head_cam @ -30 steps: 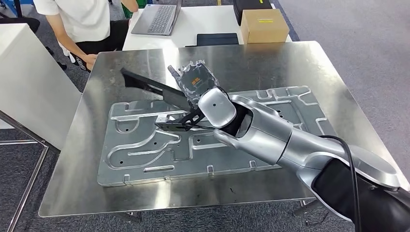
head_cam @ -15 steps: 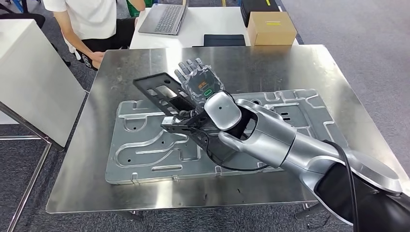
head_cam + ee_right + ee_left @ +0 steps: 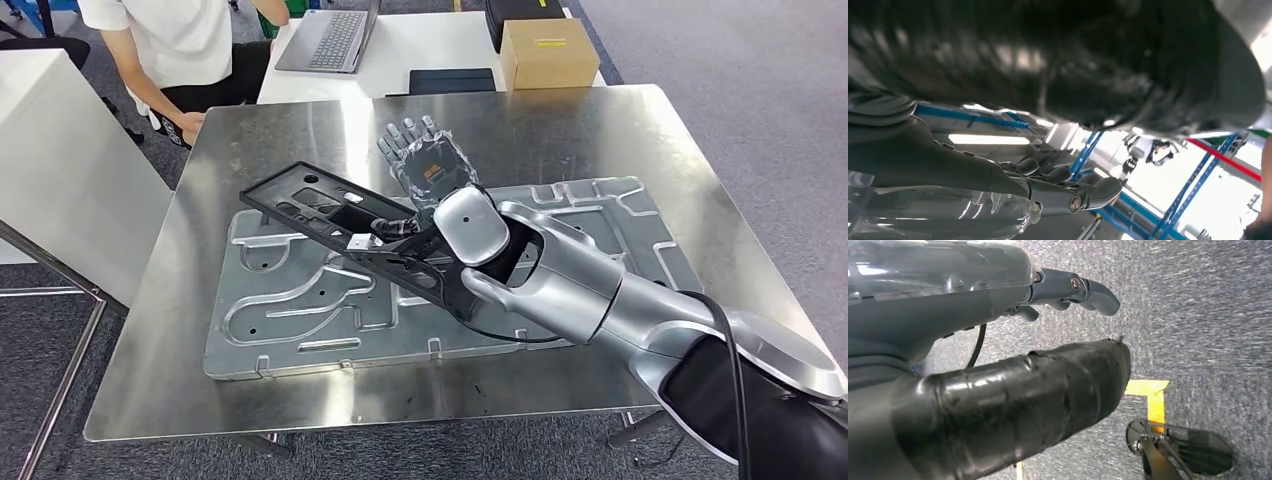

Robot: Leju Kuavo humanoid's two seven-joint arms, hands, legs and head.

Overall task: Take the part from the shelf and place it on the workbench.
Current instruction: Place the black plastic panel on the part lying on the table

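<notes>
On steel workbench [image 3: 640, 130] – stamped plate [image 3: 300, 320]

One black part [image 3: 330, 215], one stamped metal panel [image 3: 300, 300], one laptop [image 3: 325, 40], one cardboard box [image 3: 547, 52], one person [image 3: 180, 45].

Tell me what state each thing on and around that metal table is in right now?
Black frame part: lying flat across the stamped metal plate.
Right robot hand: open, fingers spread, raised above the part.
Left robot hand: hanging over the floor, holding nothing.
Laptop: open.
Cardboard box: closed.
</notes>
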